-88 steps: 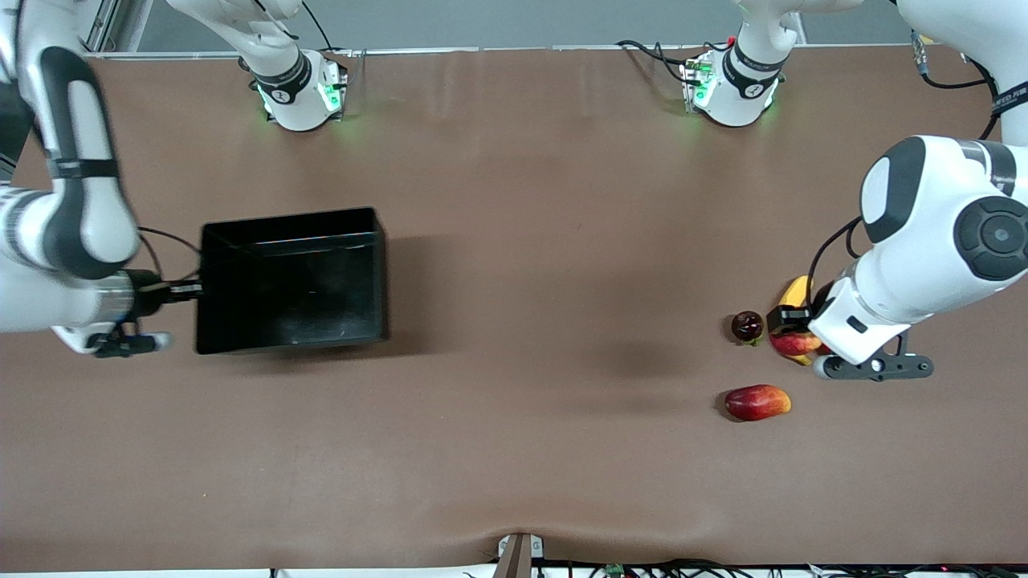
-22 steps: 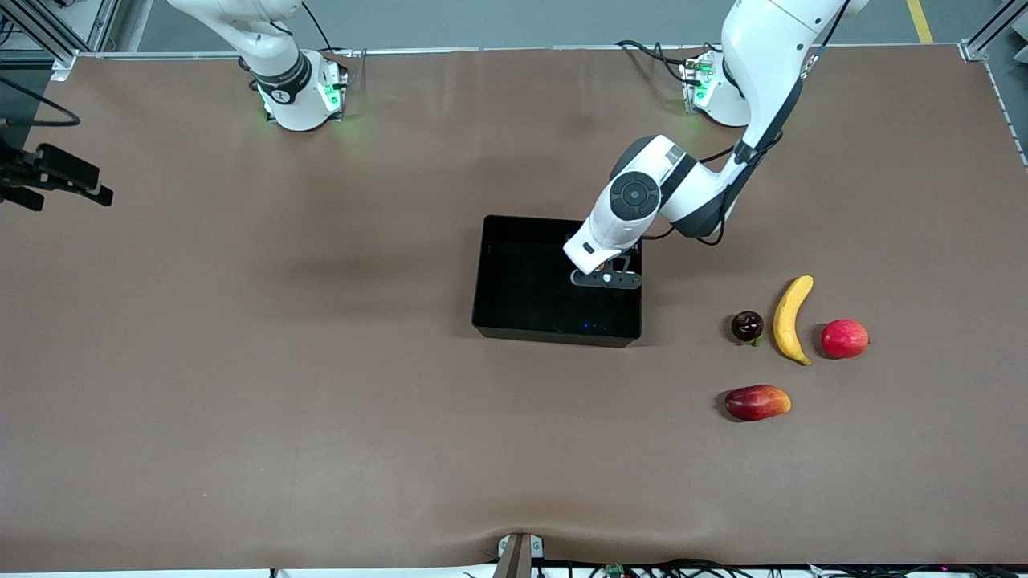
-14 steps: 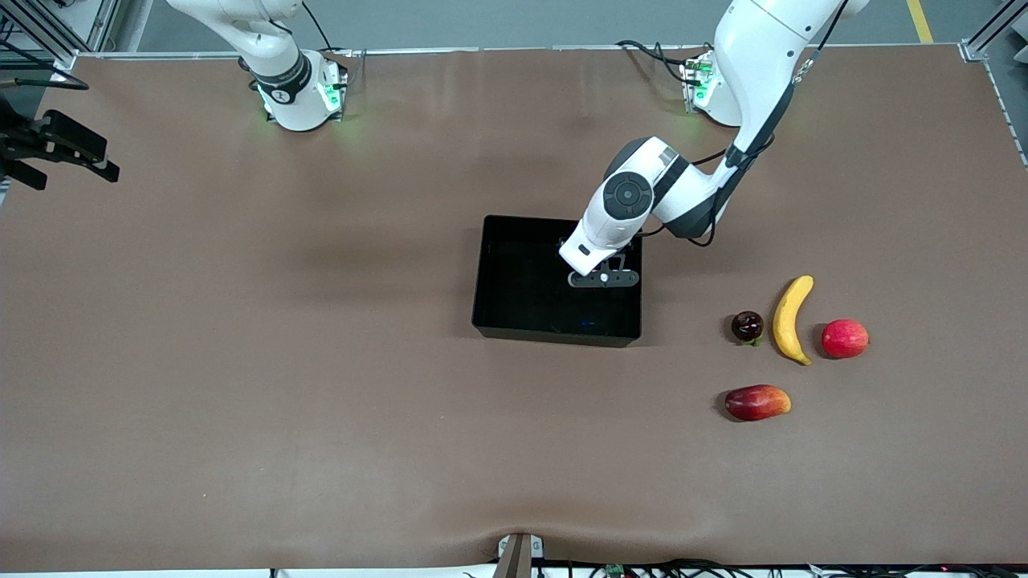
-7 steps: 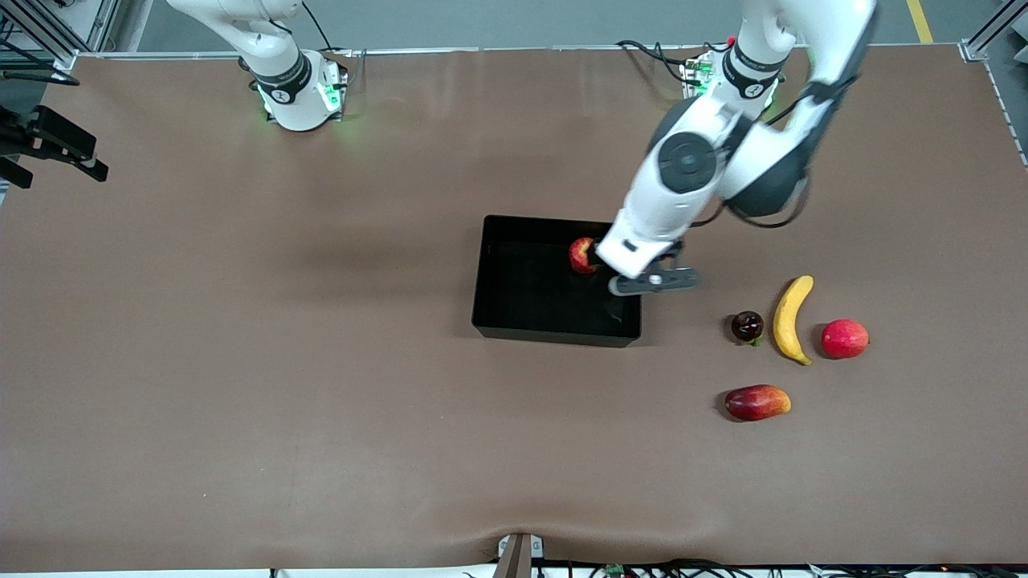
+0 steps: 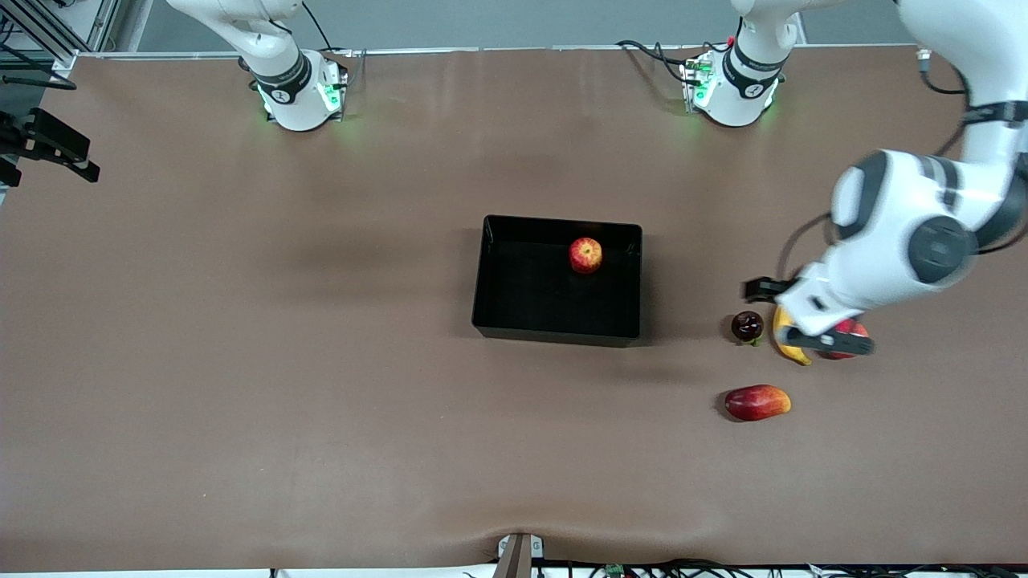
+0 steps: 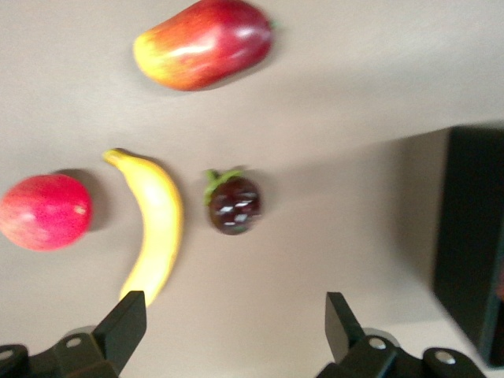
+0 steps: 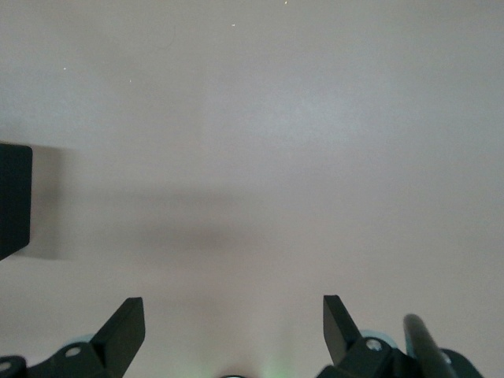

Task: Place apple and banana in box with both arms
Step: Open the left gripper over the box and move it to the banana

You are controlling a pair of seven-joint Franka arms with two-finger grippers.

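Spreading under everything, the brown counter (image 5: 321, 361) carries the box (image 5: 490, 321) at its middle, the apple (image 5: 585, 255) already inside. The banana (image 6: 153, 228) lies toward the left arm's end, between two other fruits. The left gripper (image 6: 236, 335) hangs over it, fingers apart: next, descend and close. The right gripper (image 7: 234, 331) waits, fingers apart.

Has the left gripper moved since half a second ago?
Yes. The left gripper left the box and now hangs over the banana, jaws open.
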